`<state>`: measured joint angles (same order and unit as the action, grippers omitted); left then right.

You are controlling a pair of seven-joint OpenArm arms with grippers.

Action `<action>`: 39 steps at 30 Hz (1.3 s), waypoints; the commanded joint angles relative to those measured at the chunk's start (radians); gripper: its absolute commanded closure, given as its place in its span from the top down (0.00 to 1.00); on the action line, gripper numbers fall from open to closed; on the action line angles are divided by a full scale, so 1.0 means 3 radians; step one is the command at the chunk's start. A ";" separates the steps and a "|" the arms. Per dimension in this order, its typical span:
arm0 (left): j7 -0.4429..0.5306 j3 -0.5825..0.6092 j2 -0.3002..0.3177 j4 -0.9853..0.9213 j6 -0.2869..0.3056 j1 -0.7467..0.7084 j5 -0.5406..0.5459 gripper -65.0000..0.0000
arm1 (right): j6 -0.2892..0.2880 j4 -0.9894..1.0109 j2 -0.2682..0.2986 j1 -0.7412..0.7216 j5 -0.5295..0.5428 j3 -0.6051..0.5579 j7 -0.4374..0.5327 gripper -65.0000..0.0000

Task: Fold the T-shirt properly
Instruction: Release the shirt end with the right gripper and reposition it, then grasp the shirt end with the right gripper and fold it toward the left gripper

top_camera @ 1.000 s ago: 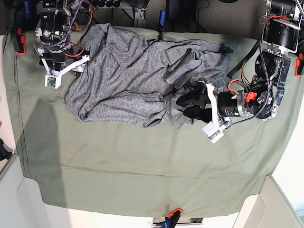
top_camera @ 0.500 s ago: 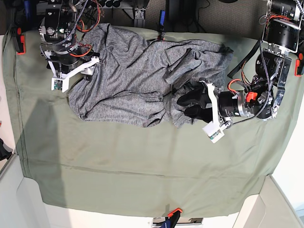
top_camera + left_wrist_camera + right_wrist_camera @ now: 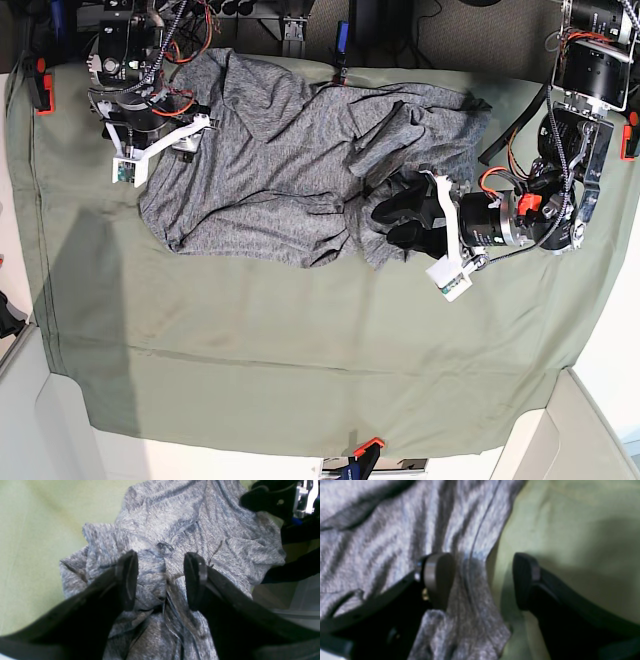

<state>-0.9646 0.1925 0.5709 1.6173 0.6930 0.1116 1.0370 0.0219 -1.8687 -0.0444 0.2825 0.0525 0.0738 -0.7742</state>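
The T-shirt (image 3: pixel 290 170) lies crumpled on the green sheet (image 3: pixel 300 370) that covers the table, spread across the upper half of the base view from about 10 o'clock to 2 o'clock, with its lower edge running unevenly near the middle. The left tool (image 3: pixel 392 222) lies at the shirt's 4 o'clock end, low over a bunched fold there. In the left wrist view its two dark fingers (image 3: pixel 127 580) stand well apart, with a ridge of grey knit (image 3: pixel 175 542) rising between them; the cloth sits in the gap but the fingers are not pressed onto it, so nothing is gripped. The right tool (image 3: pixel 185 135) is at the shirt's 10 o'clock edge, by the upper left of the base view. In the right wrist view its fingers (image 3: pixel 437 577) are also spread wide: one rests on or just over the grey fabric (image 3: pixel 395 530), the other is out over bare green sheet (image 3: pixel 570 530), and the shirt's hemmed edge runs down between them. That view is blurred, so whether the fingertip touches the cloth cannot be told. Orange clamps (image 3: pixel 367 445) show at the sheet's edges, one at 6 o'clock.
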 commanded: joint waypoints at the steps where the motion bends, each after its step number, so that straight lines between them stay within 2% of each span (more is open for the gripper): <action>1: 0.0080 -0.0025 0.0045 0.0051 0.0017 0.0071 0.0071 0.49 | -0.0013 -0.0022 0.0000 -0.0027 0.0003 0.0000 0.0071 0.59; 4: 0.0132 -0.0025 0.0045 0.0051 0.0017 0.0071 0.0072 0.49 | -0.0018 0.0048 0.0000 -0.0025 0.0042 -0.0001 0.0075 0.59; 6: 0.0163 -0.0028 0.0045 0.0051 0.0017 0.0071 0.0116 0.49 | -0.0121 0.0083 -0.0001 -0.0025 0.0140 -0.0001 0.0074 0.59; 8: 0.0149 -0.0060 0.0046 0.0051 0.0017 0.0071 0.0308 0.49 | -0.0210 0.0085 -0.0001 -0.0025 0.0224 -0.0003 0.0074 0.59; 12: 0.0065 -0.0253 0.0046 0.0069 0.0017 0.0071 0.0476 0.49 | -0.0356 0.0085 -0.0010 -0.0023 0.0238 -0.0072 0.0069 0.59; 19: 0.0013 -0.0612 0.0047 0.0067 0.0017 0.0071 0.0472 0.49 | -0.0360 0.0085 -0.0010 -0.0024 0.0235 -0.0361 0.0064 0.58; 23: -0.0144 -0.0646 0.0048 0.0067 0.0017 0.0066 0.0470 0.49 | -0.0348 0.0085 -0.0010 -0.0024 0.0224 -0.0443 0.0066 0.36; 26: -0.0205 -0.0646 0.0058 0.0066 0.0017 0.0052 0.0469 0.49 | -0.0348 0.0085 -0.0010 -0.0024 0.0193 -0.0441 0.0112 0.24; 29: -0.0196 -0.0646 0.0137 0.0066 0.0017 0.0052 0.0474 0.49 | -0.0350 0.0085 -0.0009 -0.0025 0.0089 -0.0441 0.0196 0.00; 31: -0.0161 -0.0656 0.0238 0.0067 0.0017 0.0052 0.0580 0.45 | -0.0350 0.0085 -0.0009 -0.0025 0.0003 -0.0441 0.0200 0.00; 33: -0.0172 -0.0738 0.0309 0.0067 0.0017 0.0052 0.0734 0.29 | -0.0351 0.0083 -0.0009 -0.0027 -0.0025 -0.0441 0.0205 0.00; 35: -0.0220 -0.0880 0.0314 0.0067 0.0017 0.0051 0.0718 0.20 | -0.0388 0.0074 -0.0009 -0.0024 -0.0024 -0.0441 0.0198 0.00; 39: -0.0266 -0.0954 0.0338 0.0066 0.0017 -0.0020 0.0546 0.16 | -0.0587 -0.0028 -0.0011 -0.0025 0.0228 -0.0444 0.0198 0.00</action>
<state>-1.0588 -0.0849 0.6537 1.6215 0.6933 0.0929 1.1820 -0.1417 -1.8523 -0.0444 0.2810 0.1135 -0.0566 -0.7387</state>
